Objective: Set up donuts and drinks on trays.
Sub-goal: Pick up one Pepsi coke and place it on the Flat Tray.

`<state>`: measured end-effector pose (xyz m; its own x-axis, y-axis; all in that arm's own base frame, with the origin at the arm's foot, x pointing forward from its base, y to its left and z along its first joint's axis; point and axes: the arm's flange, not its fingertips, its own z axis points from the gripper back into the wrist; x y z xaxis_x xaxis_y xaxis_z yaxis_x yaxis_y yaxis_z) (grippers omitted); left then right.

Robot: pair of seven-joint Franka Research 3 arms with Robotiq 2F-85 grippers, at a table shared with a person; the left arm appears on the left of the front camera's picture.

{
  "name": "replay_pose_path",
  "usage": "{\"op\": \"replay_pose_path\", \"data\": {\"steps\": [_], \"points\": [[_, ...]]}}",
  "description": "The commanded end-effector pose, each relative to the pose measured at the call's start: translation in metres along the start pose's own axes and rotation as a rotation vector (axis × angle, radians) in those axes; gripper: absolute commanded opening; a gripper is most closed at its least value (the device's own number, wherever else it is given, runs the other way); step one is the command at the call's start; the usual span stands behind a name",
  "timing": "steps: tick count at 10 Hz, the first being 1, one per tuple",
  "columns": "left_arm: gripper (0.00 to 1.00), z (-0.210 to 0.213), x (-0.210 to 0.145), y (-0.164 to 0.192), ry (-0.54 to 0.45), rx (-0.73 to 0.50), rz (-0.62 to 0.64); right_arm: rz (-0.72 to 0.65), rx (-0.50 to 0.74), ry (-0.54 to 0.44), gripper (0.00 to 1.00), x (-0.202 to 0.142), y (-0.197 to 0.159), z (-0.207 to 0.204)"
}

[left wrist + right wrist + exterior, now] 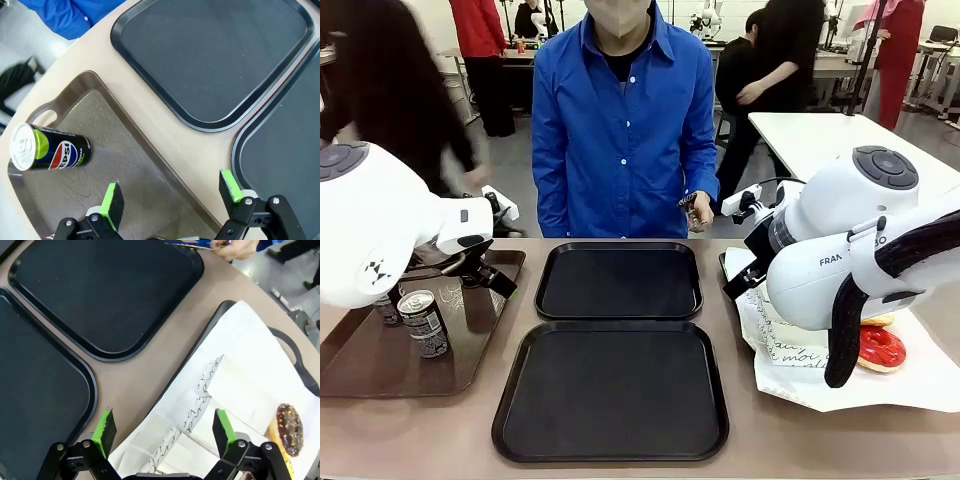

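Two black trays lie in the middle of the table, one far (620, 282) and one near (610, 392), both bare. At the left, three dark drink cans (423, 322) stand on a brown tray (360, 365). My left gripper (492, 278) hovers open over that tray's inner edge; in the left wrist view its green pads (112, 202) stand wide apart, with one can (47, 149) ahead and apart from them. My right gripper (165, 427) is open above white paper sleeves (210, 390) with script lettering. A chocolate-topped donut (289, 430) lies beyond, and a red-glazed donut (880, 347) shows at the right.
A white paper sheet (840, 385) covers a dark tray (300, 370) at the right, under the sleeves and donuts. A person in a blue shirt (620, 120) stands at the far side, one hand (698, 212) holding something small near the table edge. Other people move behind.
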<state>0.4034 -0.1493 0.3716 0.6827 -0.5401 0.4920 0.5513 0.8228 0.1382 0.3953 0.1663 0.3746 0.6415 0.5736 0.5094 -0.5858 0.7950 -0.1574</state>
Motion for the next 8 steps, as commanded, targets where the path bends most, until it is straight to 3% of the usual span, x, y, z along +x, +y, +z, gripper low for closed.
{"op": "replay_pose_path", "data": {"steps": [1,8], "points": [[1.0,0.0,0.0,-0.0001,0.0,0.0,0.0,0.0,0.0,0.0,1.0,0.0,0.0001,0.0],[1.0,0.0,0.0,-0.0001,0.0,0.0,0.0,0.0,0.0,0.0,1.0,0.0,0.0001,0.0]]}}
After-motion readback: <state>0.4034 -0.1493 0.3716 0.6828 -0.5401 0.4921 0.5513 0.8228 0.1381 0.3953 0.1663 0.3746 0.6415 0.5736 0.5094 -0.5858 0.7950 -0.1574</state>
